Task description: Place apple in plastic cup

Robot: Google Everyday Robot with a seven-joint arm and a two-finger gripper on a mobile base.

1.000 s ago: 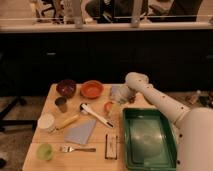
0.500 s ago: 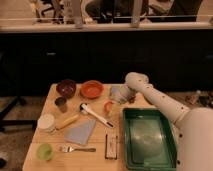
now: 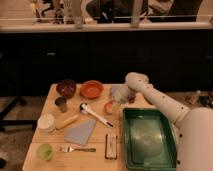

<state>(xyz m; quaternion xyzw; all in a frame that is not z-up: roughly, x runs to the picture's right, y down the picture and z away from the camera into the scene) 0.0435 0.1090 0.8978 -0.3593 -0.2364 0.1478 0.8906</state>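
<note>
The apple [image 3: 108, 107] is a small orange-red fruit on the wooden table [image 3: 95, 145], just left of the green tray's far corner. My gripper [image 3: 119, 98] hangs at the end of the white arm [image 3: 150, 92], right beside and slightly above the apple on its right. A pale translucent cup [image 3: 114, 91] seems to stand just behind the gripper, partly hidden by it. I cannot tell whether the gripper touches the apple.
A green tray [image 3: 148, 137] lies at the right. An orange bowl [image 3: 91, 89] and a dark bowl [image 3: 66, 87] stand at the back. A grey cup [image 3: 61, 104], white cup [image 3: 46, 122], green cup [image 3: 45, 151], spatula [image 3: 95, 115], fork [image 3: 77, 148] and blue cloth [image 3: 80, 132] lie left.
</note>
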